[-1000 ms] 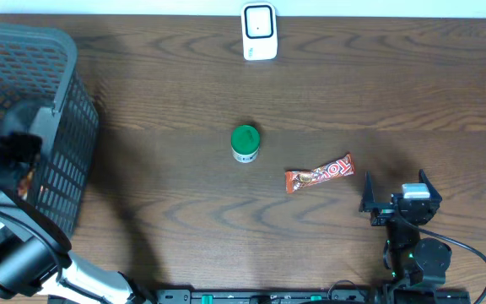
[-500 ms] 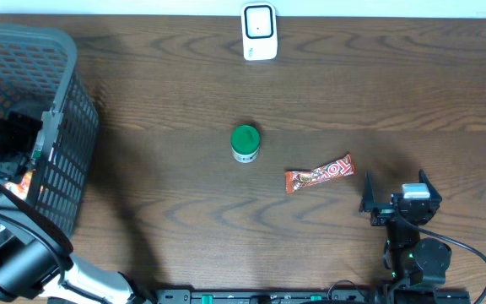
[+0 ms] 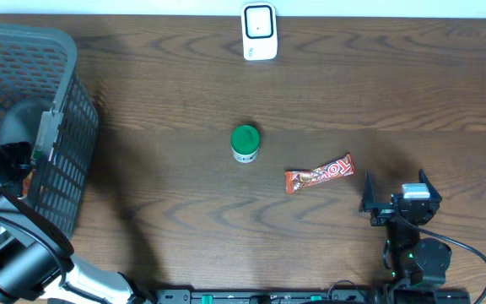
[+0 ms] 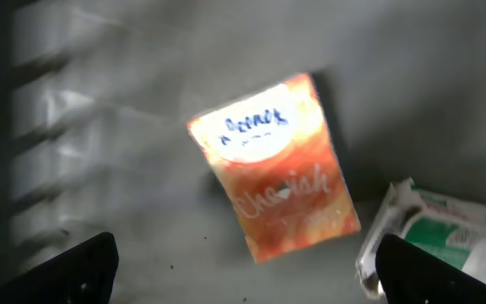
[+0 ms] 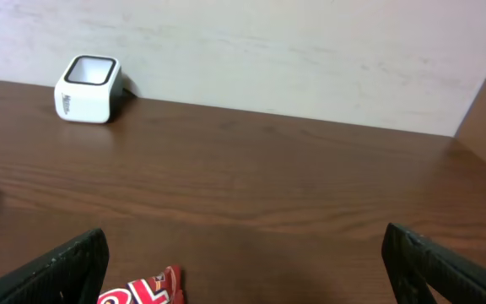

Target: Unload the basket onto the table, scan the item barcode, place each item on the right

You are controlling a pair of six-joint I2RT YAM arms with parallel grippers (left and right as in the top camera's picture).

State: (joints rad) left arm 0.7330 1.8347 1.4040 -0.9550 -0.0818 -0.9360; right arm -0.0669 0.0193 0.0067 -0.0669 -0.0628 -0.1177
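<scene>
My left gripper (image 4: pixel 260 274) hangs open inside the grey basket (image 3: pixel 57 101), above its floor. An orange snack packet (image 4: pixel 277 177) lies flat just beyond the gap between the fingers, untouched. A green and white packet (image 4: pixel 445 236) lies beside the right finger. In the overhead view the left arm (image 3: pixel 11 143) reaches into the basket and hides the gripper. My right gripper (image 3: pixel 395 187) stands open and empty at the table's front right. The white scanner (image 3: pixel 259 32) stands at the far edge of the table, also seen as the scanner (image 5: pixel 89 88) in the right wrist view.
A red candy bar (image 3: pixel 320 172) lies just left of the right gripper, and its end (image 5: pixel 146 289) shows near the left finger. A green-lidded jar (image 3: pixel 245 143) stands mid-table. The basket's mesh wall (image 4: pixel 7 127) rises to the left of the left gripper.
The left arm has shifted inside the basket, its wrist tipping down toward the floor. The right arm and the things on the table have not moved.
</scene>
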